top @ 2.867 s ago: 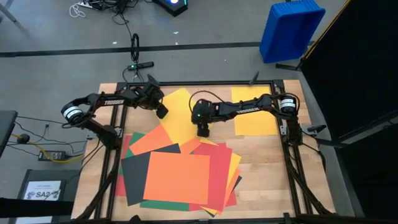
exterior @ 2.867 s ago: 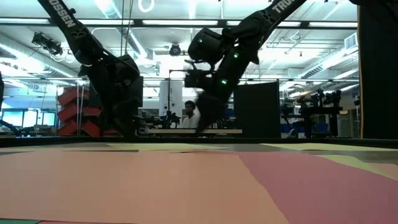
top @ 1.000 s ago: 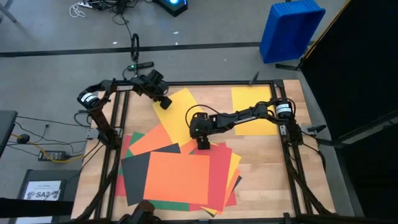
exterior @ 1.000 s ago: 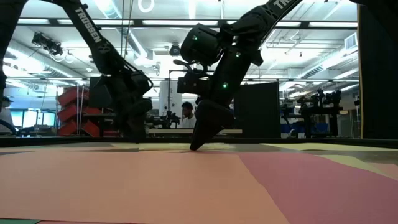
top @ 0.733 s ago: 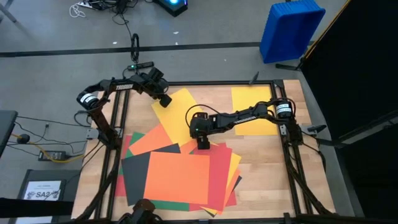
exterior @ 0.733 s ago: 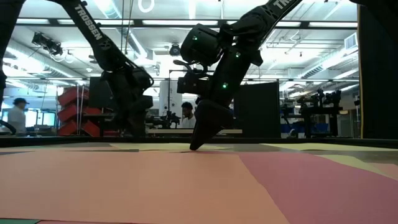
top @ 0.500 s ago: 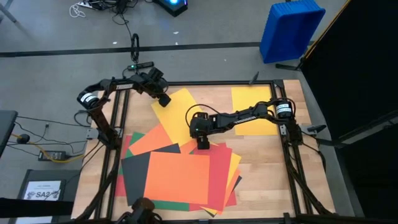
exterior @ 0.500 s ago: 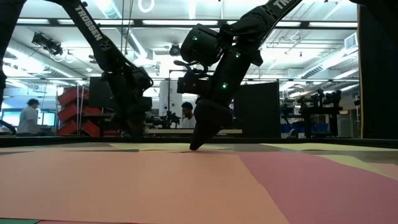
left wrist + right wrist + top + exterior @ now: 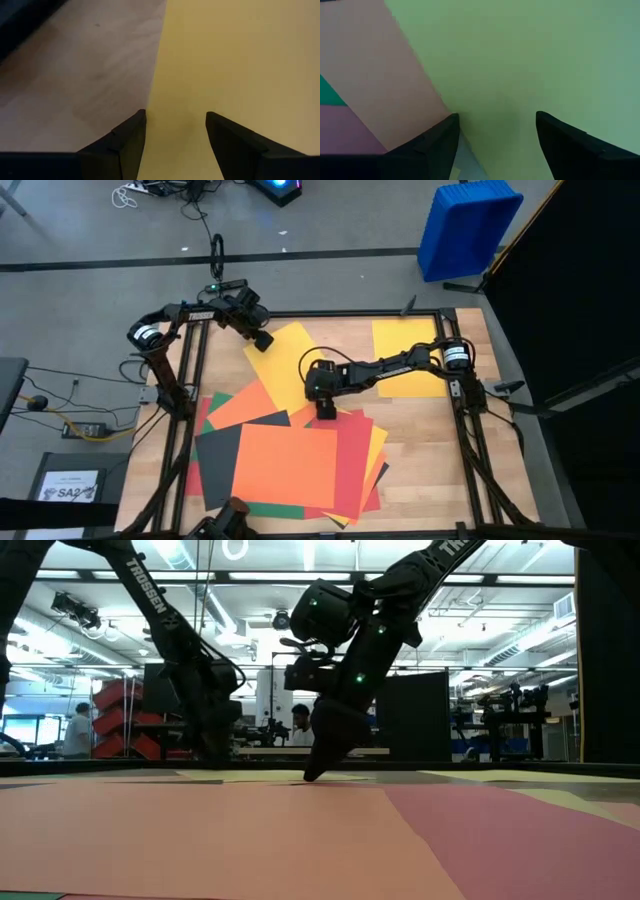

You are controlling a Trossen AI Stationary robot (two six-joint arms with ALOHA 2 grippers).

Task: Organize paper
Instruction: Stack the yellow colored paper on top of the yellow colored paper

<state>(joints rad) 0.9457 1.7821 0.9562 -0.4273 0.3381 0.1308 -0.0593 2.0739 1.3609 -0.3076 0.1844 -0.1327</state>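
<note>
While right gripper point(image 9: 325, 413) stands spread, tips down at pile's far edge, paper point(image 9: 290, 465) fans out directly beneath and nearward. Left gripper point(image 9: 263, 340), spread, straddles pile's yellow sheet point(image 9: 290, 365) edge.

Lit evenly from above by ceiling strip lights point(image 9: 300, 575), glaring at twelve o'clock in the low view. Soft, faint shadows on the table point(image 9: 420, 430). Blurred near paper point(image 9: 250, 840); silhouetted arms; soft-focus wrist views.
</note>
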